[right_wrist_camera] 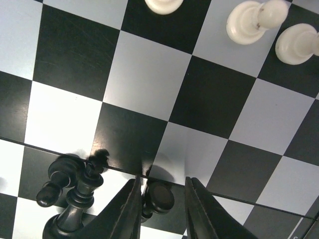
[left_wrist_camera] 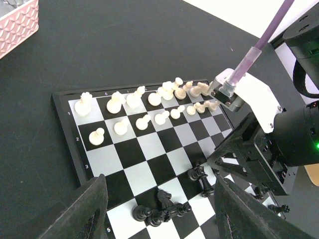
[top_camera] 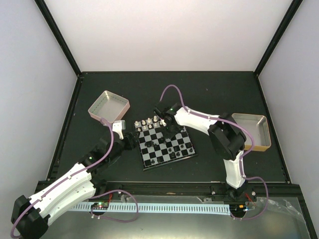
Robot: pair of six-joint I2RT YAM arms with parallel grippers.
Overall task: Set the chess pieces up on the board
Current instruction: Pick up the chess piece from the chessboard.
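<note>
The board (top_camera: 158,155) lies mid-table. White chess pieces (left_wrist_camera: 142,109) stand in two rows along its far edge. Several black pieces (left_wrist_camera: 162,209) lie toppled in a heap mid-board, and two more (left_wrist_camera: 200,178) lean together beside them. My left gripper (left_wrist_camera: 164,219) is open wide and empty, high by the board's left edge (top_camera: 133,142), with the heap well below and beyond its fingers. My right gripper (right_wrist_camera: 162,184) hovers over the board (top_camera: 172,133), jaws a little apart around a tilted black pawn (right_wrist_camera: 159,196). The pawn leans on the left finger, with a gap to the right finger.
A pink-sided metal tray (top_camera: 108,106) stands at the back left, and its corner shows in the left wrist view (left_wrist_camera: 17,22). A tan-sided tray (top_camera: 251,130) stands at the right. A black king and another black piece (right_wrist_camera: 75,194) stand just left of my right fingers.
</note>
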